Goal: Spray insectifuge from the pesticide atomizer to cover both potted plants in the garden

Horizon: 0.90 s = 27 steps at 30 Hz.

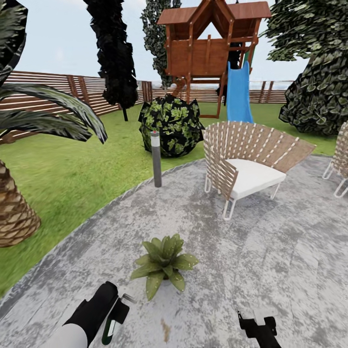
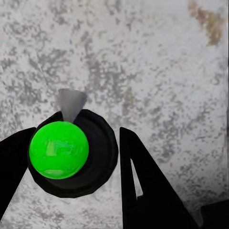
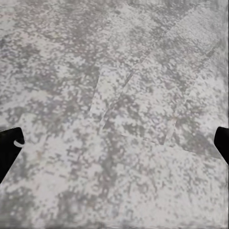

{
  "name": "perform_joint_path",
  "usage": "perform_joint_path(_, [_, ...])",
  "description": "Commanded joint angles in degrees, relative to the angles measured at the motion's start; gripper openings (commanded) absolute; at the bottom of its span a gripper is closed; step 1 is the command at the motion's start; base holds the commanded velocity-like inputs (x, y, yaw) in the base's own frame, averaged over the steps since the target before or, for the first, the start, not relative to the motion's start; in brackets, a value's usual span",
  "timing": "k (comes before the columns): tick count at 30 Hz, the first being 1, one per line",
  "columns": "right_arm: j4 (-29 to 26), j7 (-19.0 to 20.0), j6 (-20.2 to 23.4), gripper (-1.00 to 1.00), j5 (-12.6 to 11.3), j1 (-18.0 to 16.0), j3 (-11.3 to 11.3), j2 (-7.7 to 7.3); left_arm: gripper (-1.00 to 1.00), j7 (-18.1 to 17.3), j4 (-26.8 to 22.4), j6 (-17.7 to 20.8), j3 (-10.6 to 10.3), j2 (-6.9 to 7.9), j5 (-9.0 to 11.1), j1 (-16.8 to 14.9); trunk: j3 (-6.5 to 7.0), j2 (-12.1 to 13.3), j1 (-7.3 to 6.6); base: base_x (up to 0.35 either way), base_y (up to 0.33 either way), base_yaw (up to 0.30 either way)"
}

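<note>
One potted plant (image 1: 164,263), a low rosette of broad green leaves, sits on the mottled grey patio (image 1: 270,261) of the garden, just ahead of me. My left gripper (image 1: 115,316) hangs low to the plant's near left, shut on the pesticide atomizer (image 1: 118,313). In the left wrist view the atomizer (image 2: 71,157) shows a dark body with a bright green round top and a grey nozzle, between the black fingers (image 2: 138,176) above bare paving. My right gripper (image 1: 257,325) hovers open to the plant's near right, over paving, with nothing between its fingertips (image 3: 10,145).
A woven chair (image 1: 246,164) with a white cushion stands on the patio beyond the plant, and another chair (image 1: 340,164) is at the right edge. A grey bollard light (image 1: 156,159) marks the patio rim. A palm trunk (image 1: 14,212), a bush (image 1: 170,124), a wooden playhouse with a blue slide (image 1: 239,94) and a slat fence (image 1: 53,87) lie on the lawn.
</note>
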Motion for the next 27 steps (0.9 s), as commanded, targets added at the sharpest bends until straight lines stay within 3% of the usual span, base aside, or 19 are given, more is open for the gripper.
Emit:
perform_joint_path(1, [0.0, -0.2, -0.1, 1.0, -0.4, 0.0, 0.5, 0.0, -1.0, -0.5, -0.3, 0.2, 0.0, 0.06, -0.6, 0.0, -0.03, 0.0, -0.01, -0.002, 0.003, -0.262])
perform_joint_path(6, [0.0, -0.2, -0.1, 1.0, -0.4, 0.0, 0.5, 0.0, -1.0, -0.6, -0.5, 0.3, 0.7, 0.34, -0.4, -0.1, 0.06, 0.0, -0.01, 0.009, 0.05, -0.245])
perform_joint_path(16, [0.0, -0.2, -0.1, 1.0, -0.5, -0.1, 0.5, 0.01, -1.0, -0.6, -0.5, -0.1, 0.0, 0.13, -0.4, 0.0, 0.11, 0.0, -0.01, 0.02, 0.062, -0.028])
perform_joint_path(27, [0.0, -0.2, -0.1, 1.0, -0.5, -0.1, 0.5, 0.03, -1.0, -0.6, -0.6, -0.2, 0.1, 0.1, -0.4, 0.0, 0.72, 0.0, -0.01, 0.0, 0.0, -0.204])
